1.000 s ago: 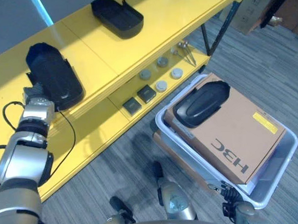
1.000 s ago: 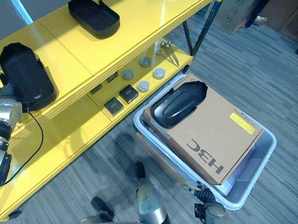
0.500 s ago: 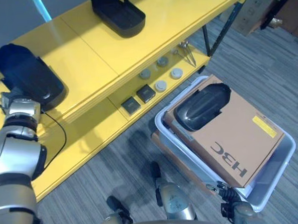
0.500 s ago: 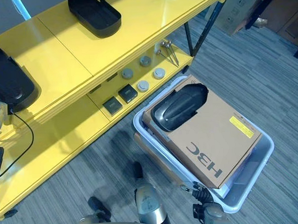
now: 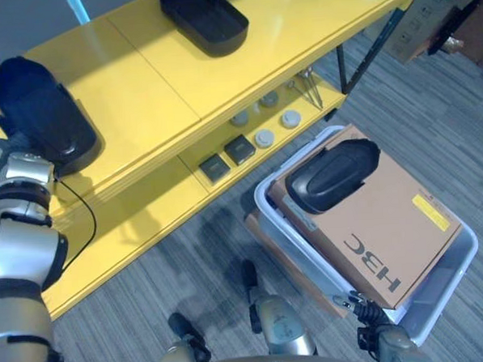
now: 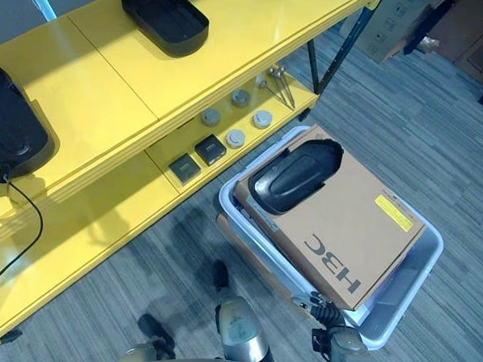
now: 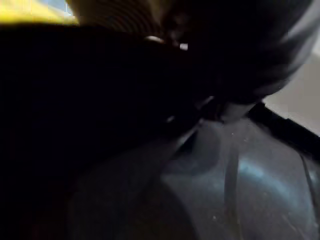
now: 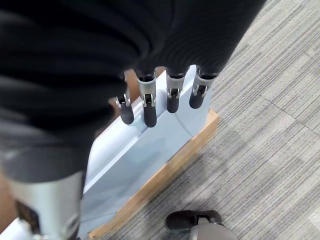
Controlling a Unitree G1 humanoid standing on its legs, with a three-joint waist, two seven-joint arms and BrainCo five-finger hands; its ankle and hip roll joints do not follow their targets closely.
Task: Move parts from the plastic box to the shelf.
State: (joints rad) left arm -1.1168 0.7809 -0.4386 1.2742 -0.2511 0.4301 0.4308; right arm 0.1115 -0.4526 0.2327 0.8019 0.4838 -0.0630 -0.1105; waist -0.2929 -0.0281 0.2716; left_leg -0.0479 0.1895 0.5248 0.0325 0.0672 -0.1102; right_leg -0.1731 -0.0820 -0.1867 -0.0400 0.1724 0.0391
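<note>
Black moulded part (image 5: 43,114) is held just over the yellow shelf's (image 5: 147,88) top board by the left hand (image 5: 9,154), whose fingers cannot be made out, while the right hand (image 8: 160,97) hangs with fingers relaxed over the grey plastic box (image 5: 442,296), another black part (image 5: 332,175) resting on a cardboard box (image 5: 382,230) inside.

Black part (image 5: 42,114) held over shelf (image 5: 147,88); another (image 5: 332,175) in plastic box (image 5: 464,254).

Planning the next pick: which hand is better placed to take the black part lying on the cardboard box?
Right, probably. The right hand hangs open beside the plastic box, where the black part lies on the cardboard box. The left hand is over at the shelf, holding another black part.
</note>
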